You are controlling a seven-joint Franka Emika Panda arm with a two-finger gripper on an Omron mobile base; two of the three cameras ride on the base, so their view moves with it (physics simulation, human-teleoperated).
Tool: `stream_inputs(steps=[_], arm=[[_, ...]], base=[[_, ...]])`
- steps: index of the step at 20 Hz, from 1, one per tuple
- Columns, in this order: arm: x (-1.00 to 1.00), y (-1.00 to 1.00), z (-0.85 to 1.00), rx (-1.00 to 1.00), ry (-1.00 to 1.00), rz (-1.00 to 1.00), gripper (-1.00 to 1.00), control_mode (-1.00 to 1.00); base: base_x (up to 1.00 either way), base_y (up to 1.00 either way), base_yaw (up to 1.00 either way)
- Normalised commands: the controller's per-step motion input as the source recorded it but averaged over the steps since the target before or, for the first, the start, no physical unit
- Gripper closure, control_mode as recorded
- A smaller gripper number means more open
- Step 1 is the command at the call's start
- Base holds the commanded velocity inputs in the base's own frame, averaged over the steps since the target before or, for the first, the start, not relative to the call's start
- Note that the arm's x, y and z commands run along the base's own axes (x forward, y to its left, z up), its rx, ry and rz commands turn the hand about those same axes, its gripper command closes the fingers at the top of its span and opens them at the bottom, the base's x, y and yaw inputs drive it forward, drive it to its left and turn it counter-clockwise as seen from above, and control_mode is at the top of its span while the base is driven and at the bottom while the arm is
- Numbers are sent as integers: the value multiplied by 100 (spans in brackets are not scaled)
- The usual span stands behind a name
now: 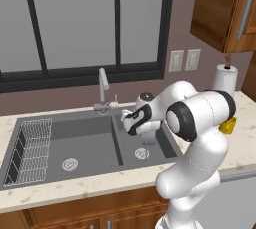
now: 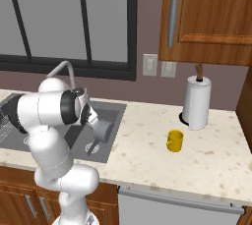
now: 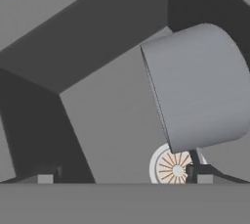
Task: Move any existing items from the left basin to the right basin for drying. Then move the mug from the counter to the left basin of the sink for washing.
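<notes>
pincer (image 3: 122, 175) above the right basin (image 1: 167, 145), tips spread wide, pinching nothing; grey cup (image 3: 197, 86) lies on its side in that basin just beside the round drain (image 3: 173, 167), close against one tip; whether they touch, cannot tell; left basin (image 1: 87, 145) holds the white wire rack (image 1: 32, 150); yellow mug (image 2: 174, 140) upright on the counter (image 2: 216, 155), near the paper towel roll (image 2: 197, 102), well apart from the sink (image 1: 65, 118).

Grey cup (image 3: 197, 86) in right basin (image 1: 165, 145); mug (image 2: 174, 140) on counter (image 2: 206, 155).
</notes>
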Motion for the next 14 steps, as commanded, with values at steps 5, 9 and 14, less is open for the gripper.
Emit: stream_inputs(steps=[5,9,14], arm=[[-4,0,42,0,0,-1,-100,-100],[-14,-3,43,0,0,-4,-100,-100],[-20,-10,36,0,0,-5,-100,-100]], base=[[0,0,0],[0,0,0],[0,0,0]])
